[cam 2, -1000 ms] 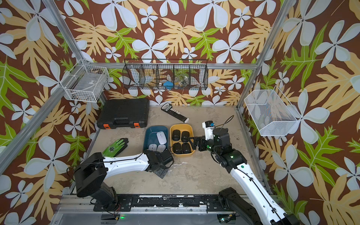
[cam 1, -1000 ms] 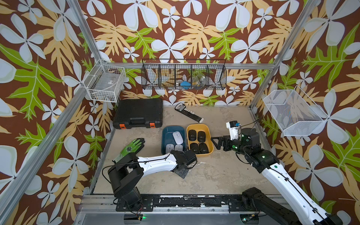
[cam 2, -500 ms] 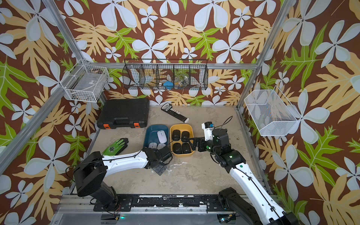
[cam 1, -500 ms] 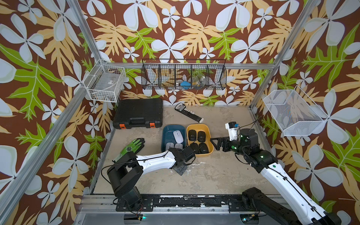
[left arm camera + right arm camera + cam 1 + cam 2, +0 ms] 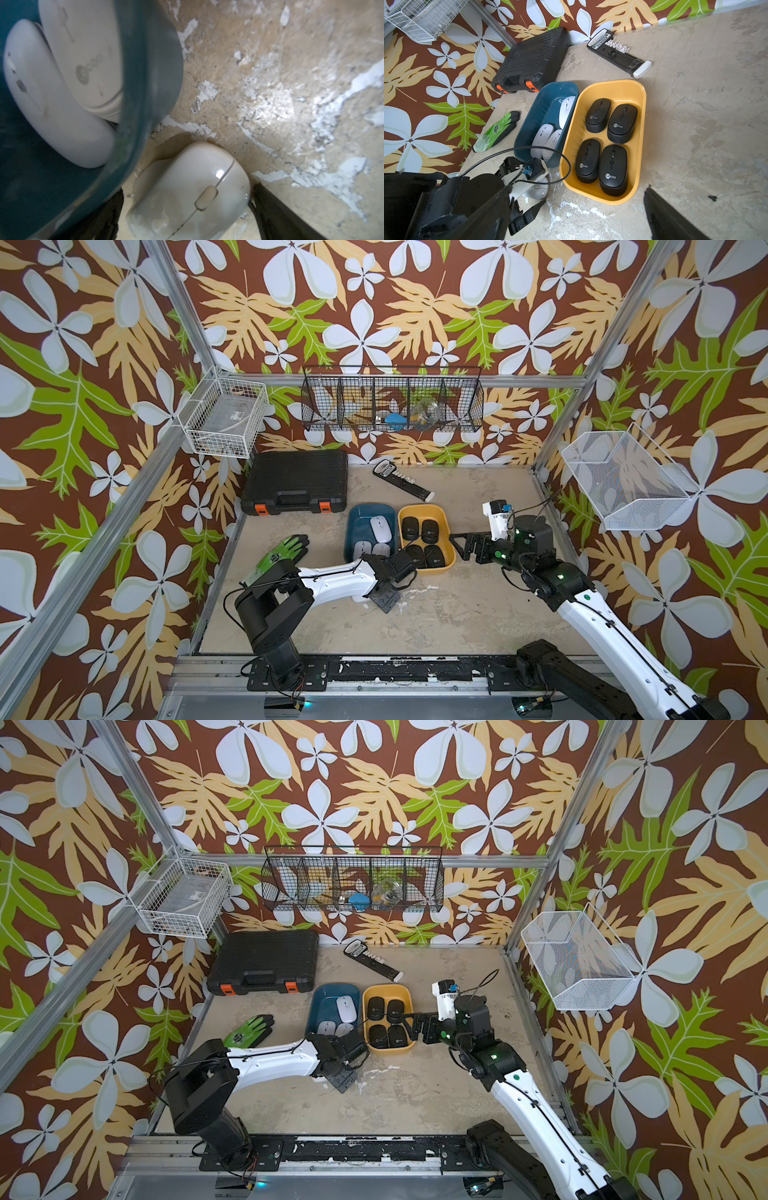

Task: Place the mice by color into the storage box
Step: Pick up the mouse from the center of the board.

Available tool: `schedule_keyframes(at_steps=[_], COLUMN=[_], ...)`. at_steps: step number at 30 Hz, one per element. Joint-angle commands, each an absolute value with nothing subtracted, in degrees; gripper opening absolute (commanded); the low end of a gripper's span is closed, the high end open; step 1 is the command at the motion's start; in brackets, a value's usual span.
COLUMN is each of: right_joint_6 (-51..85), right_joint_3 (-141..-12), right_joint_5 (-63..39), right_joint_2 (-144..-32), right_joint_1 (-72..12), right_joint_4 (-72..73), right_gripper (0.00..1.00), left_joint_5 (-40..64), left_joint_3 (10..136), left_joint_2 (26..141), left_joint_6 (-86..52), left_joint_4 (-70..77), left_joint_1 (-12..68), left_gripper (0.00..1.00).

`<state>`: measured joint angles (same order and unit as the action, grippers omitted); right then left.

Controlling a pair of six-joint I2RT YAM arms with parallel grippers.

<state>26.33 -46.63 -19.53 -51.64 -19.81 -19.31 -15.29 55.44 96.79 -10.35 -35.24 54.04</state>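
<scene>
The storage box is two trays side by side. A blue tray (image 5: 352,516) holds three white mice (image 5: 380,529). A yellow tray (image 5: 448,531) holds several black mice (image 5: 428,531). One more white mouse (image 5: 187,195) lies on the table just outside the blue tray's near end, also seen in the right wrist view as a white mouse (image 5: 536,190). My left gripper (image 5: 187,214) is open and low, with one black finger on each side of that mouse. My right gripper (image 5: 459,546) is open and holds nothing, hovering just right of the yellow tray.
A black tool case (image 5: 296,483) stands at the back left. A black bar with white pieces (image 5: 401,484) lies behind the trays. A green glove (image 5: 282,553) is left of the blue tray. Wire baskets (image 5: 392,406) hang on the walls.
My left gripper has edged a little left toward the blue tray's near end. The right arm has hardly moved.
</scene>
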Motion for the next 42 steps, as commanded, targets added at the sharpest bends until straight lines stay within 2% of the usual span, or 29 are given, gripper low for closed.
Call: schedule_keyframes(at_steps=[1, 11, 15, 25, 30, 35, 42], right_joint_6=[25.9, 25.7, 25.8, 26.7, 26.1, 26.1, 26.8], right_joint_3=[-47.0, -46.7, -46.2, -45.3, -45.7, -45.5, -45.3], right_joint_5=[-19.0, -18.7, -18.8, -19.4, -18.9, -18.2, -19.0], right_joint_2=[-51.5, -50.6, -50.0, -49.4, -49.0, -48.5, -49.6], right_joint_1=[-19.8, -19.8, -19.8, -19.9, -19.8, -19.9, -19.8], right_joint_4=[-19.1, -19.7, -19.8, -18.8, -19.9, -20.1, -18.8], right_gripper=[1.00, 1.00, 1.00, 1.00, 1.00, 1.00, 1.00], left_joint_5=[-7.3, 4.6, 3.3, 2.3, 3.2, 4.2, 4.5], left_joint_3=[55.0, 52.6, 51.0, 48.7, 49.6, 47.4, 47.6], left_joint_2=[98.2, 95.6, 92.9, 93.9, 95.1, 92.5, 87.5], left_joint_6=[-11.9, -20.5, -23.8, -25.9, -25.0, -26.0, -27.9], left_joint_4=[-37.4, -34.9, -35.5, -32.3, -32.5, -32.5, -33.5], left_joint_1=[54.1, 53.9, 53.8, 53.5, 53.5, 53.5, 53.5], left_gripper=[0.98, 0.95, 1.00, 0.99, 0.79, 0.64, 0.59])
